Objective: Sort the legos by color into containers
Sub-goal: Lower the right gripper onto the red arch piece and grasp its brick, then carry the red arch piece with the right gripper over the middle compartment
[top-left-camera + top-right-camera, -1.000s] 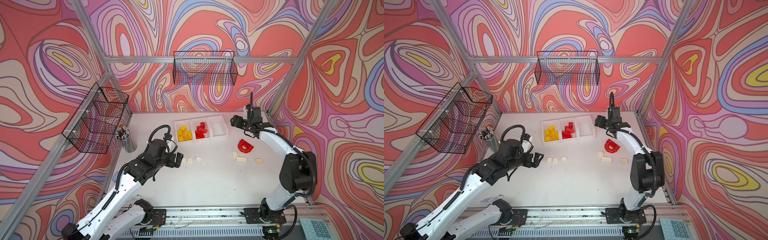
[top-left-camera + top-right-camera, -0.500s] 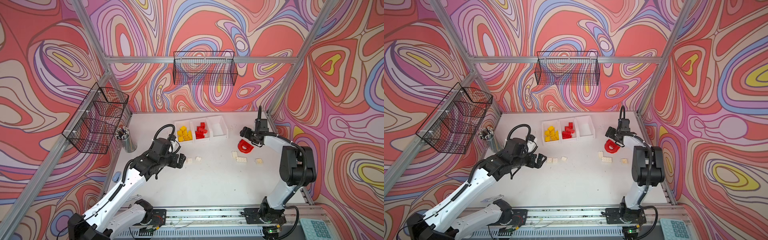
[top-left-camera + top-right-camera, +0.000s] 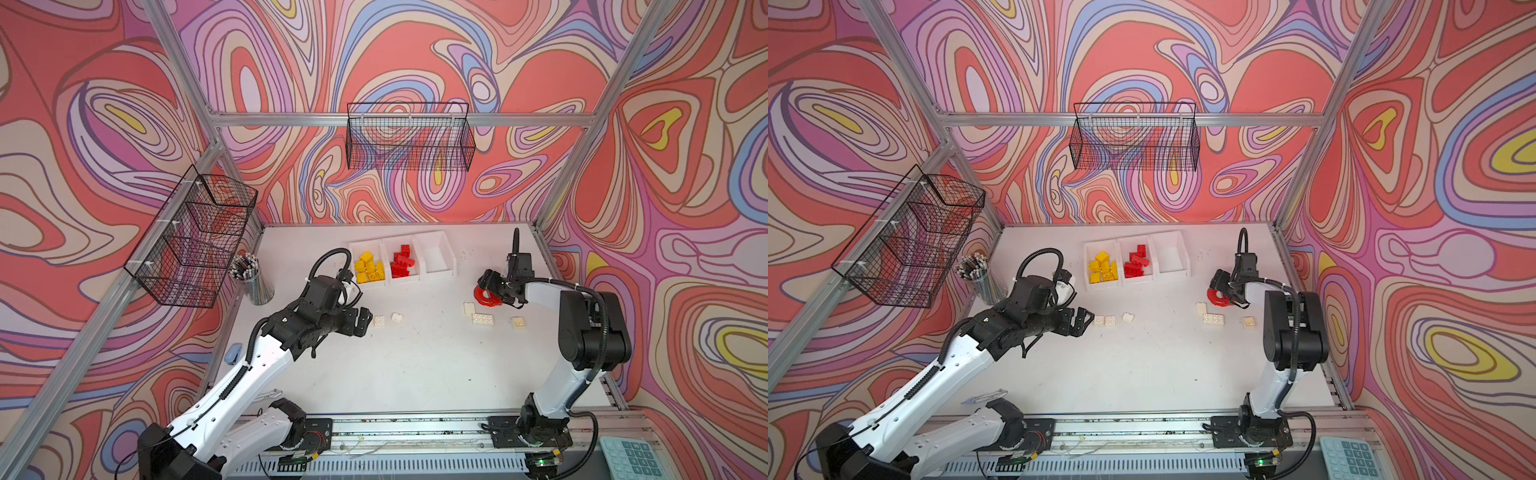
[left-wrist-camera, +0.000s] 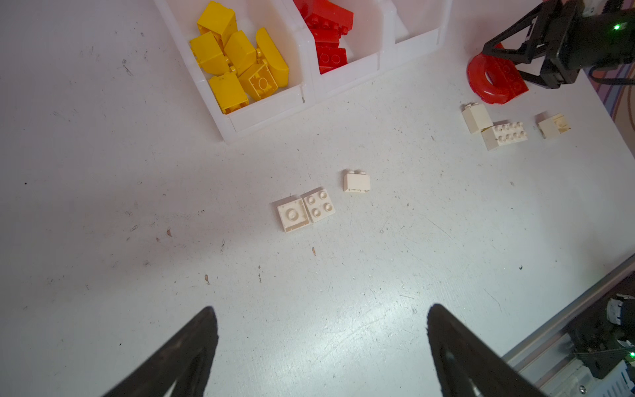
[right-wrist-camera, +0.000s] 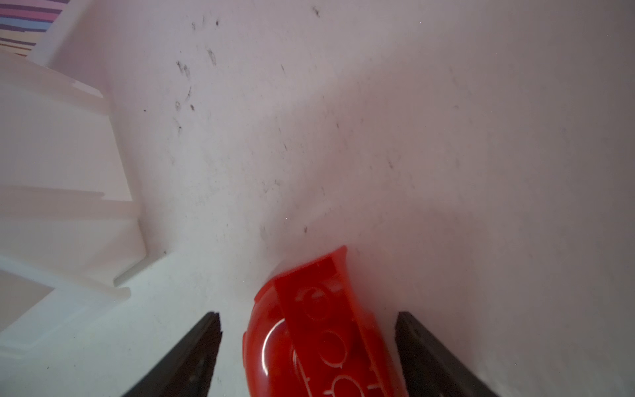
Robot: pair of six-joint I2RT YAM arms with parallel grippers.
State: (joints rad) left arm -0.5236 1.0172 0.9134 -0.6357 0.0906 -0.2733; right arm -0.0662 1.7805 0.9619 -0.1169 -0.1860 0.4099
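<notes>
The right gripper [image 5: 307, 314] has come down from above the back of the table [image 3: 415, 365] to straddle the red arch piece [image 5: 319, 309], which lies right of centre in both top views. Its jaws stand apart with bare table showing between each finger and the arch, so nothing is gripped yet. Only the right wrist view shows that gap; in a top view the gripper's body covers it. The left gripper [image 4: 321, 307], wide apart and empty, is still just beside two touching white bricks [image 4: 305, 209] at centre frame. The left wrist view alone shows one of them lying underside up. I judge the arch, the last loose red piece, is about to be pinched and carried to the middle container [image 3: 405, 281]. The right-hand container [image 3: 436, 272] holds nothing, and all six white bricks remain on the table.
</notes>
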